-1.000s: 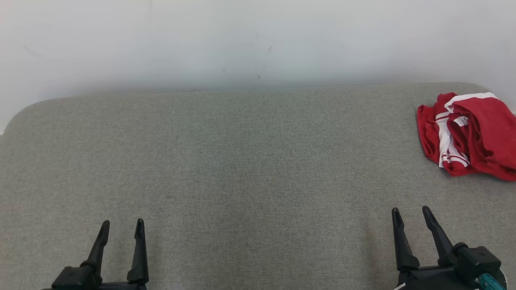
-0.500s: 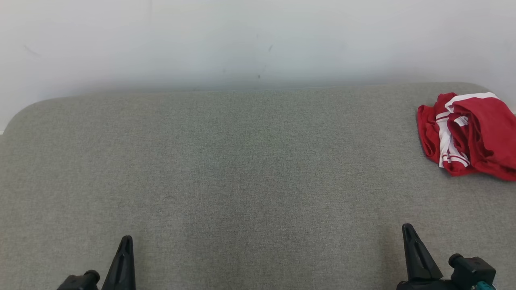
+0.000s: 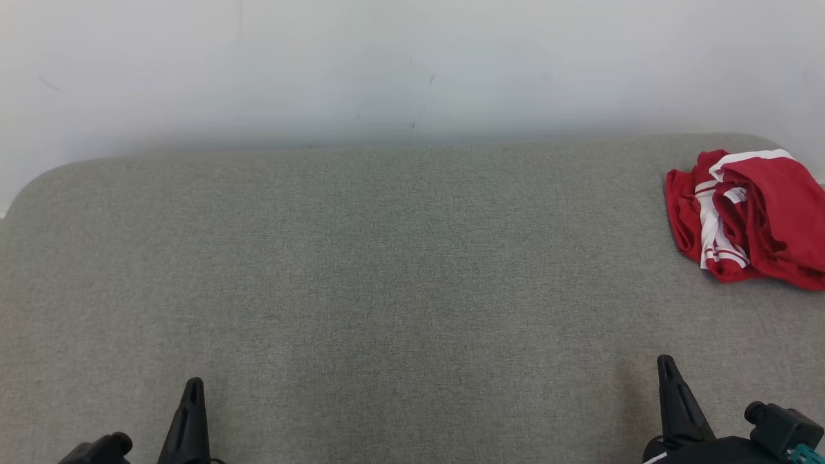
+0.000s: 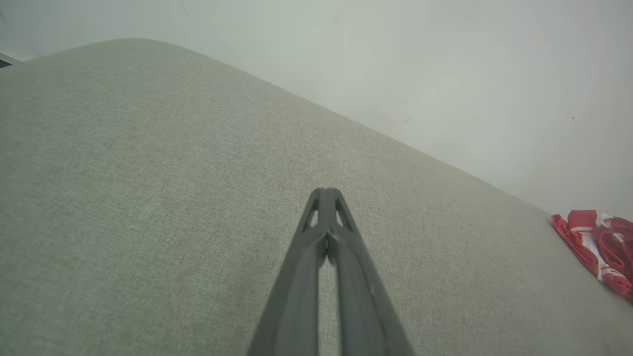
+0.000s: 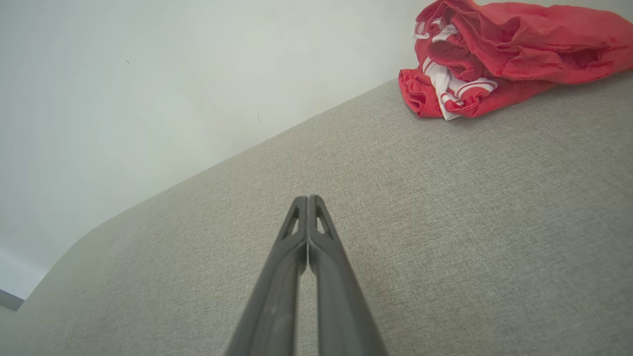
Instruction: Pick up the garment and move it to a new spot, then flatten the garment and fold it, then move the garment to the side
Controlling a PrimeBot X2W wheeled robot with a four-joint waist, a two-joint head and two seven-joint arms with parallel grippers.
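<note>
1. Garment [image 3: 747, 216]: red cloth with white striped trim, crumpled in a heap, neither flattened nor folded. It lies on the grey fabric surface [image 3: 399, 270]. Its right part runs out of the head view.
2. Behind the garment: pale wall [image 3: 412, 64]. The surface's far edge passes just beside the heap. I cannot tell whether the cloth touches the wall.
3. My right gripper [image 3: 664, 364]: nearer to me than the garment and a little to its left, well apart from it. Fingers are pressed together to one point and hold nothing. In the right wrist view the garment [image 5: 499, 54] sits ahead and to the upper right of the joined fingers, showing its bunched folds and the white trim on its near side.
4. My left gripper [image 3: 192, 386]: far to the garment's left and nearer to me, much further off than the right gripper. Its fingers also meet at the tip, with nothing between them. The left wrist view shows a narrow slit lower down the fingers. The garment [image 4: 598, 247] is at that view's right edge.
5. Between the garment and either gripper: flat, even grey fabric.
6. On the wall to the garment's left: a few small dark specks [image 3: 432, 78].
7. Far to the garment's left, the surface ends in a rounded corner [image 3: 38, 180].
</note>
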